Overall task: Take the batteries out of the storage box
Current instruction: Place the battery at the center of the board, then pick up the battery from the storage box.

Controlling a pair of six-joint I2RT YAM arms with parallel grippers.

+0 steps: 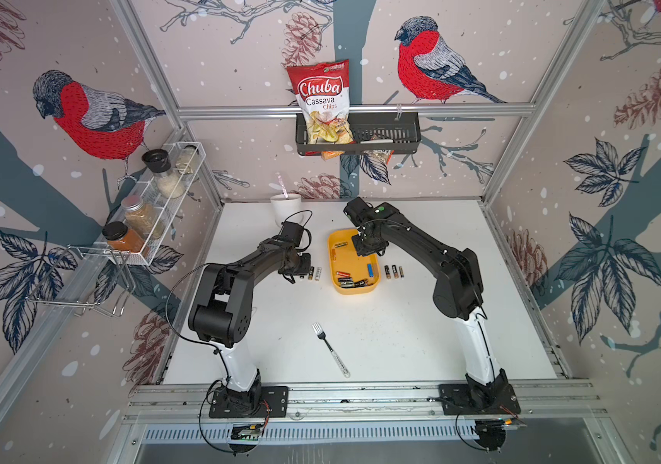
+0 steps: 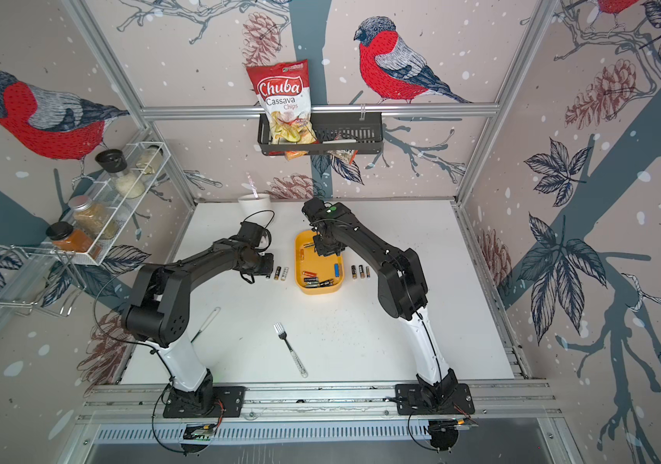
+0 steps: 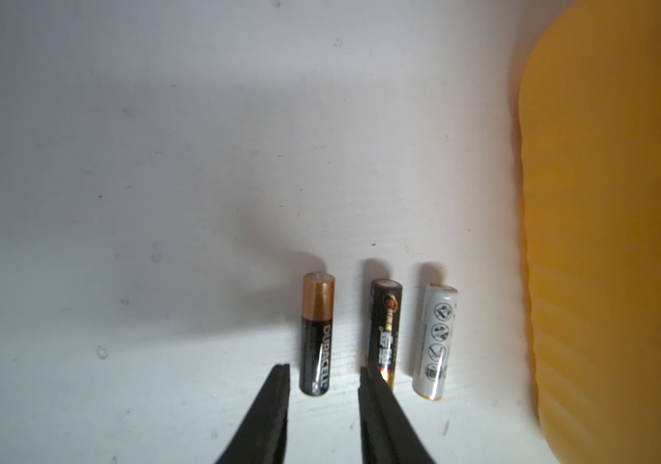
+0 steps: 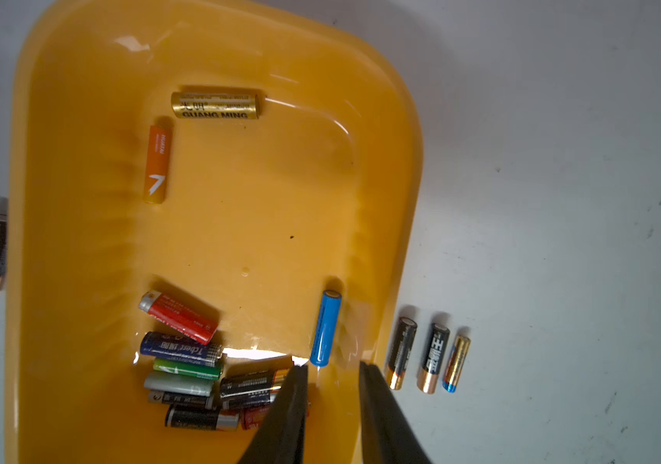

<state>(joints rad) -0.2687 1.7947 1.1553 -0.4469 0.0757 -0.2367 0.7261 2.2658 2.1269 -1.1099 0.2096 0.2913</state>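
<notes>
Your box (image 1: 355, 290) sits on the tabletop (image 1: 361, 341) near the middle of both top views, between the two arms. Most of the batteries (image 1: 351, 281) in it crowd its lower end in the frame. A blue cell (image 4: 325, 327) lies alone by its right wall.

In the right wrist view you can read GUANG MING on the gold cell (image 4: 216, 105) and Tcbest on the dark blue cell (image 4: 180, 348). The orange cell (image 4: 156, 164) carries white lettering too small to read surely.

Your right gripper (image 4: 332, 365) hangs over the box, spread and pinching nothing. The blue cell's end lies just below the gap, but your fingers are well above it and nothing touches it. A row of three (image 4: 435, 357) lies on the tabletop just right of the box.

Just left of the box lie three more, side by side: one marked DURACELL (image 3: 316, 333), a brown cell (image 3: 385, 329) with Chinese characters, and a white cell (image 3: 435, 341) with warning symbols. Your left gripper (image 3: 324, 366) is spread, one finger on each side of the DURACELL end with a gap on both sides, so it holds nothing.

At the top centre of both top views, a bag (image 1: 320, 102) reading Chuba Cassava Chips stands in a black basket (image 1: 397, 132).
</notes>
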